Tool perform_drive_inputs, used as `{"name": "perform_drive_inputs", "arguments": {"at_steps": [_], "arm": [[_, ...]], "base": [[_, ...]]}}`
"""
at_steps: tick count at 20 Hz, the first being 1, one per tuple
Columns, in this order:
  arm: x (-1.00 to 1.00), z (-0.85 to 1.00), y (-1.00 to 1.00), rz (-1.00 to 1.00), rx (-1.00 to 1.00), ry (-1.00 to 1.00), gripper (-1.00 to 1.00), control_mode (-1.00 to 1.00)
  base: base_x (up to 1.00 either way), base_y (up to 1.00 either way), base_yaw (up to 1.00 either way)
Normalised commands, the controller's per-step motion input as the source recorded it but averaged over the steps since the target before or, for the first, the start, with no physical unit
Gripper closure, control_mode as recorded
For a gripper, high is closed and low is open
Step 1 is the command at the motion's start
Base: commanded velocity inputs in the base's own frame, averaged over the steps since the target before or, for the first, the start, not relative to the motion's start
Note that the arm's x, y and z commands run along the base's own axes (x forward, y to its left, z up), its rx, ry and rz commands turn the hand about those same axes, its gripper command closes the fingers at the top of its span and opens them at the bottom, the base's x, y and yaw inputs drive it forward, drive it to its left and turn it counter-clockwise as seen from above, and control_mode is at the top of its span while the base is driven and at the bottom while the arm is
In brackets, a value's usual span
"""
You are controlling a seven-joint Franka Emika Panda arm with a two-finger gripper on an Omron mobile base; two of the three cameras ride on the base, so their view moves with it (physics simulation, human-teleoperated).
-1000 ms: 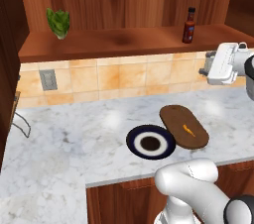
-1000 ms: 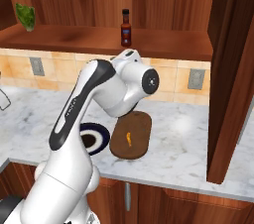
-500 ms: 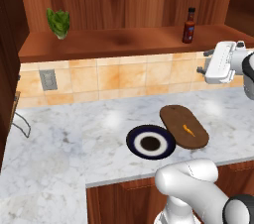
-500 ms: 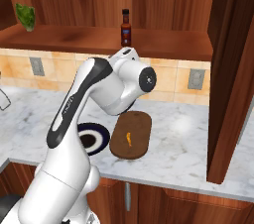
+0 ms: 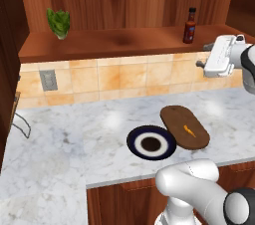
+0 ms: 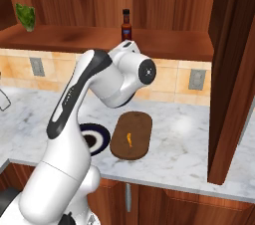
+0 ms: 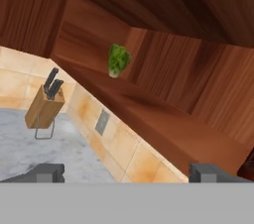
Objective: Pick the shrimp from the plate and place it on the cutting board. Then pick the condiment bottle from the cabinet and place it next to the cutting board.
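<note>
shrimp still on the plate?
No, the shrimp lies on the cutting board, beside the plate, whose centre is bare.

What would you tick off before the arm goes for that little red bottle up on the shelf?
1. Shrimp already lying on the cutting board: ok.
2. Plate left bare: ok.
3. Condiment bottle upright on the cabinet shelf: ok.
4. Gripper open, nothing between its fingers: ok.
5. Gripper lined up with the bottle: not ok; the hand view looks along the shelf toward a green leafy vegetable.
6. Bare counter beside the board for setting it down: ok.
</note>
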Motion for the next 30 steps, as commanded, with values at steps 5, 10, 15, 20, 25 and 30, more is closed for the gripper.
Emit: {"name": "perform_drive_inputs", "arguments": {"at_steps": [5, 10, 15, 20, 25, 30], "arm": [[0.17, 0.16, 0.00, 0.00, 0.01, 0.00, -1.00, -1.00], [0.18, 0.14, 0.00, 0.00, 0.01, 0.00, -1.00, -1.00], [0.18, 0.12, 0.00, 0.00, 0.02, 0.00, -1.00, -1.00], [0.19, 0.10, 0.00, 0.00, 0.02, 0.00, -1.00, -1.00], [0.15, 0.08, -0.08, 0.00, 0.02, 0.00, -1.00, -1.00], [0.06, 0.09, -0.14, 0.00, 0.02, 0.00, -1.00, -1.00]], "base": [[0.00, 0.00, 0.00], [0.00, 0.00, 0.00], [0.00, 0.00, 0.00], [0.00, 0.00, 0.00], [0.00, 0.00, 0.00], [0.00, 0.00, 0.00]]}}
